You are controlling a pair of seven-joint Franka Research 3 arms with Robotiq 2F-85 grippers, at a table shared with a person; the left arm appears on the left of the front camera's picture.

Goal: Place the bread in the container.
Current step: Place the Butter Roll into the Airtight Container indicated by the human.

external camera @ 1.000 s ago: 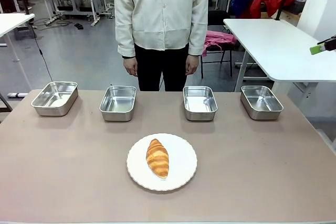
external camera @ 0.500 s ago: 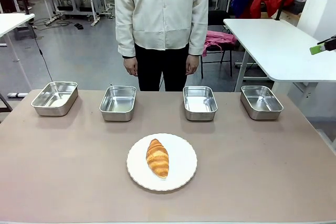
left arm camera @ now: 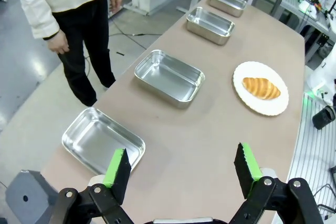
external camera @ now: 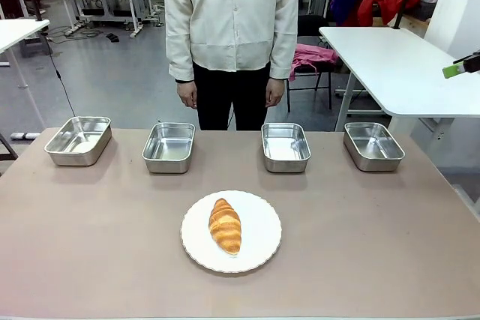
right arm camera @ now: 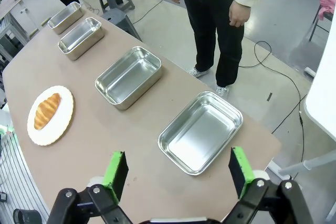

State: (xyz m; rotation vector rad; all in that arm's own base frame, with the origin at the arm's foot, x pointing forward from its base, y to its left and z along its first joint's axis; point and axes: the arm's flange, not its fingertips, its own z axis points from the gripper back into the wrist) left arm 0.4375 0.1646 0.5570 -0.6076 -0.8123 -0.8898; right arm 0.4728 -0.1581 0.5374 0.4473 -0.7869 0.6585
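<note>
**Hovering open-fingered, bread lying on the plate**

Looking at the bread (external camera: pixel 225 225): golden-brown, crossed by paler stripes, tapering at both ends. Lying lengthwise in the middle of the plate (external camera: pixel 264 243), one tip pointing toward the far side and white rim showing all round it. Not touching any tray.

Finding four shiny trays in a row along the far edge of the tabletop (external camera: pixel 90 245): left tray (external camera: pixel 78 157), mid-left tray (external camera: pixel 167 165), mid-right tray (external camera: pixel 286 165) and right tray (external camera: pixel 373 162). Noting gaps between them and bare tabletop between the row and the plate, and on both sides of it. Noting the person (external camera: pixel 231 28) standing just behind the far edge, facing the two middle trays, hands hanging off the tabletop.

Hovering with the left gripper (left arm camera: pixel 181 163) high above the tabletop's end near the left tray, fingers (left arm camera: pixel 116 167) spread wide, gripping and touching nothing. Hovering likewise with the right gripper (right arm camera: pixel 177 166) above the end by the right tray, fingers (right arm camera: pixel 115 174) spread wide, gripping nothing.
</note>
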